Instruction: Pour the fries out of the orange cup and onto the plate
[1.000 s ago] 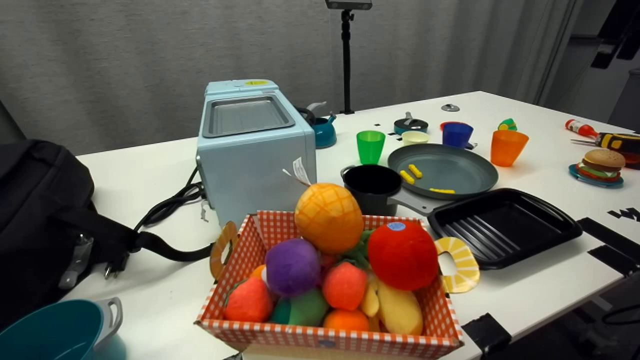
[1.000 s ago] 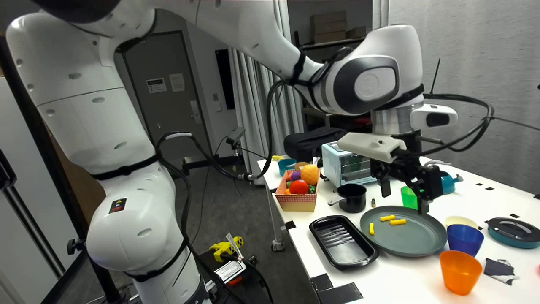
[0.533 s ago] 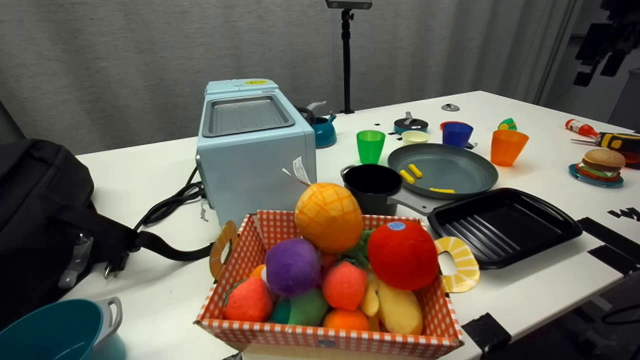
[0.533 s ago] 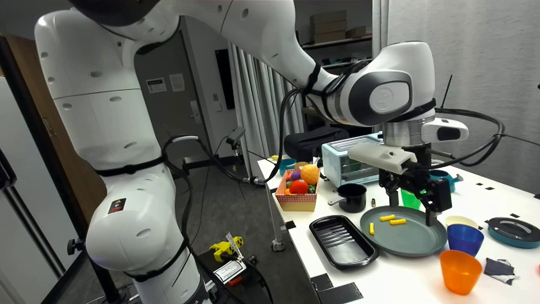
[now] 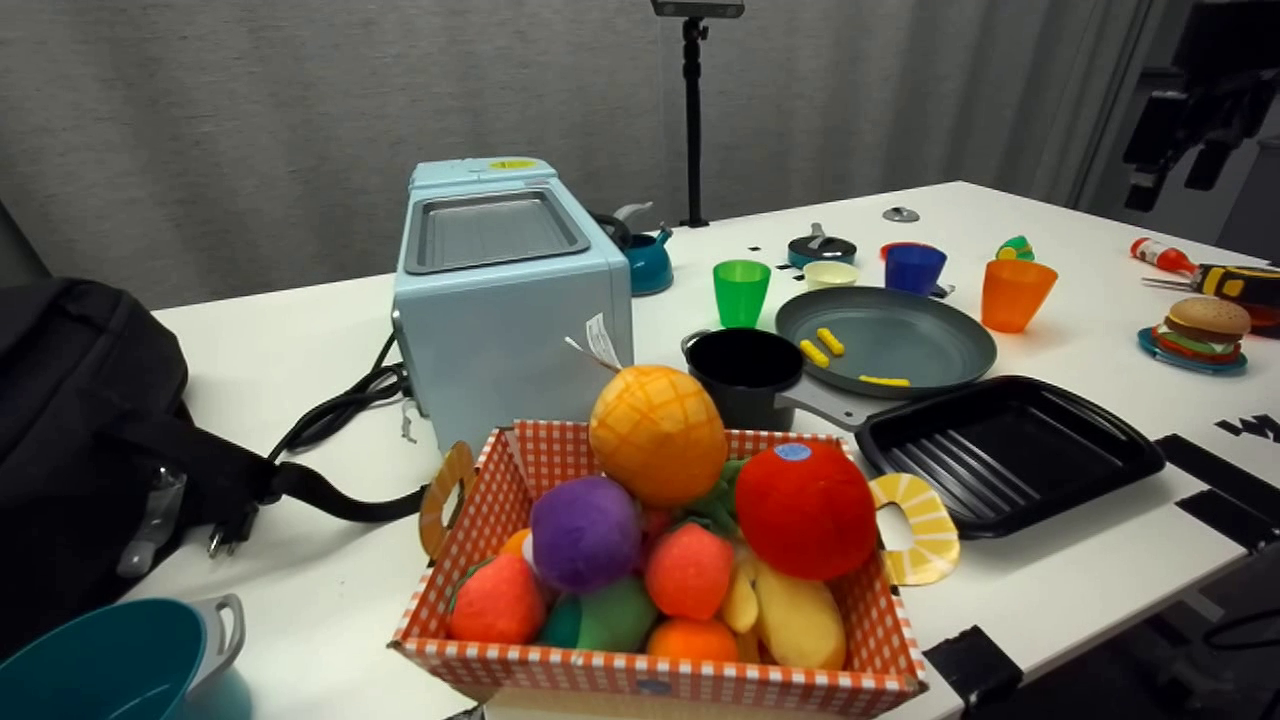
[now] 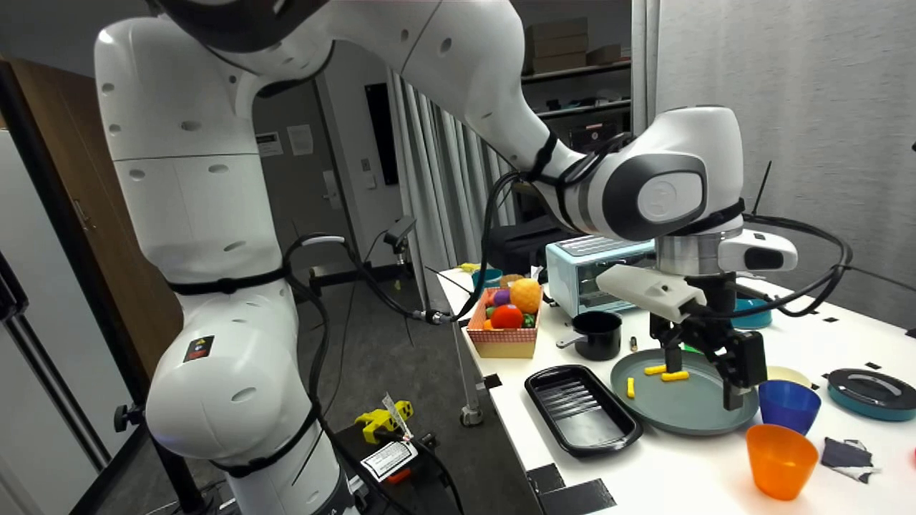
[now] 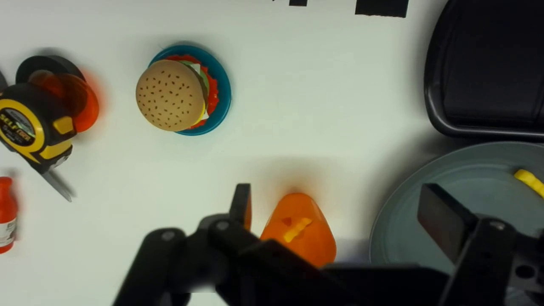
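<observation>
Holds the gripper (image 6: 703, 385) raised, with fingers spread wide; looks dark and indistinct at right in an exterior view. In the wrist view, partly covers the orange cup (image 7: 313, 240) and cuts off the plate (image 7: 399, 225) at right. Shows the cup upright, just right of the plate in both exterior views, apparently with a fry (image 7: 297, 230) inside. In an exterior view, shows three fries (image 6: 630, 388) on the plate's left, with one partly behind a fingertip. Rests on a white table (image 6: 687, 472) with black tape (image 6: 576, 498), before a grey curtain (image 6: 780, 57).
</observation>
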You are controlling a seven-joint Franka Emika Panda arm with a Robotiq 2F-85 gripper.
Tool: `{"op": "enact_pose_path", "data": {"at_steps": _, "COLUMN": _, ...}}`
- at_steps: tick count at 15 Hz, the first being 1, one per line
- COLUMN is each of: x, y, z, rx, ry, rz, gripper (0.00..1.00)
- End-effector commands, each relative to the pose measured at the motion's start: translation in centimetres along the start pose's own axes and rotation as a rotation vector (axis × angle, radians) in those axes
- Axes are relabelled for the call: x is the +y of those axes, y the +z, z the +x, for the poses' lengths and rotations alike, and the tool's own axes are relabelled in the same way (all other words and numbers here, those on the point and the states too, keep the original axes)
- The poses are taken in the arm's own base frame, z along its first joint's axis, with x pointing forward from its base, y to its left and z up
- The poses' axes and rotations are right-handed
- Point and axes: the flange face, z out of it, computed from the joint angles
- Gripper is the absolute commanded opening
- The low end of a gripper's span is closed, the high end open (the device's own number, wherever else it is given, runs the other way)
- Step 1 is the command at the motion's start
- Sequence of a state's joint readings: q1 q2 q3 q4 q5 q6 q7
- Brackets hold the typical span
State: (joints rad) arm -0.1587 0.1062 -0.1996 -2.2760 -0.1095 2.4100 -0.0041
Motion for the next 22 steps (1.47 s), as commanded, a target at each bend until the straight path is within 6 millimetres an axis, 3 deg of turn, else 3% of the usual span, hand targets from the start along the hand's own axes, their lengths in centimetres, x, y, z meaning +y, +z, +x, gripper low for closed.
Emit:
{"op": "enact_pose_path", "data": {"at_steps": 1, "x": 1.5, "y": 3.0, "z": 2.8, "rx": 0.013, "ry": 0.079, "rz": -0.038, "gripper": 1.0}}
{"op": "enact_pose_path", "data": {"at_steps": 8, "x": 3.8, "y": 6.9, "z": 7.3, "rx": 0.023, "ry": 0.198, "rz": -0.083, "gripper": 1.0}}
{"op": "enact_pose_path", "data": {"at_steps": 16, "x": 7.2, "y": 10.7, "z": 10.9, "rx": 0.027, "ry": 0.327, "rz": -0.138, "gripper": 1.0}}
{"op": "enact_pose_path", "data": {"at_steps": 22, "x": 5.7, "y": 11.5, "z": 14.0, "rx": 0.055, "ry": 0.32, "rz": -0.133, "gripper": 1.0}}
